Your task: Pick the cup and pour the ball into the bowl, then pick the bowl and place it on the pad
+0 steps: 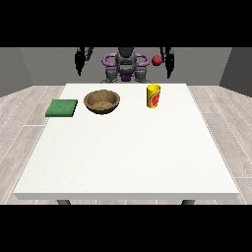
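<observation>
A yellow cup (154, 96) with a red mark on its side stands upright on the white counter (128, 147), toward the far edge and right of centre in the front view. To its left, well apart, sits a brown wooden bowl (102, 102), open side up, and left of the bowl, near but not touching it, a flat green pad (62, 108) lies close to the counter's left edge. A small red ball (157, 60) shows above the cup, off the counter, in the air just beside the arm at the view's right; whether anything touches it cannot be told. The robot (126, 66) stands behind the far edge with both arms hanging at its sides. The robot hand at the view's right (170, 70) hangs behind and above the counter's far edge, holding nothing that can be seen, and whether its fingers are straight or curled cannot be told. The robot hand at the view's left (78, 68) likewise hangs away from the counter and from all the things, and its state cannot be told either. Grey plank flooring (19, 123) surrounds the counter.
</observation>
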